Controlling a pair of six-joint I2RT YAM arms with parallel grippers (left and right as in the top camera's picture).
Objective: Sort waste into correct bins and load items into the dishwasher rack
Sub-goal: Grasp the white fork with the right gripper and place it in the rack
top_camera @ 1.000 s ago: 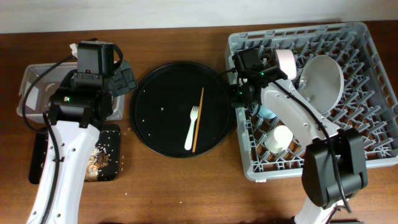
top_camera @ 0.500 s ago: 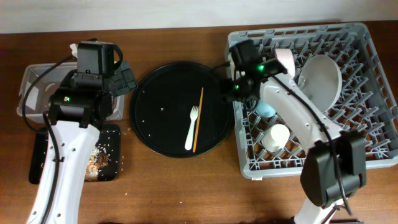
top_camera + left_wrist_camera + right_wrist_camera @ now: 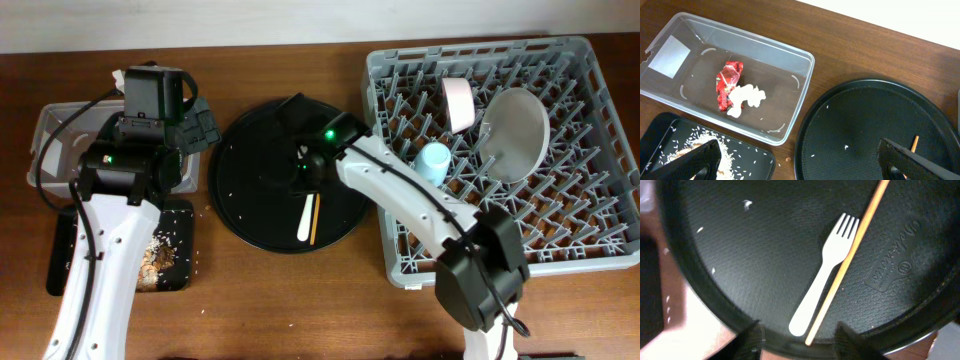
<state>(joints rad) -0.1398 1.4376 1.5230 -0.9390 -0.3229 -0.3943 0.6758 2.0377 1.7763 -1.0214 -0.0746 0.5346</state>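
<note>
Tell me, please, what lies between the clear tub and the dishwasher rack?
The round black tray, holding the white fork and a chopstick, as the overhead view shows.

A wooden table (image 3: 300,300) is filling almost the whole overhead view, its dark reddish-brown top showing a fine grain that is running from left to right. Beyond its far edge a plain pale strip (image 3: 250,18) is running along the top of the picture and showing again in the upper right corner of the left wrist view, though whether it is wall or floor cannot be told. Light is falling softly and evenly on the wood, leaving only faint shadows and no hard glare, and in the right wrist view the bit of tabletop at the lower left is looking blurred and pinkish.
</note>
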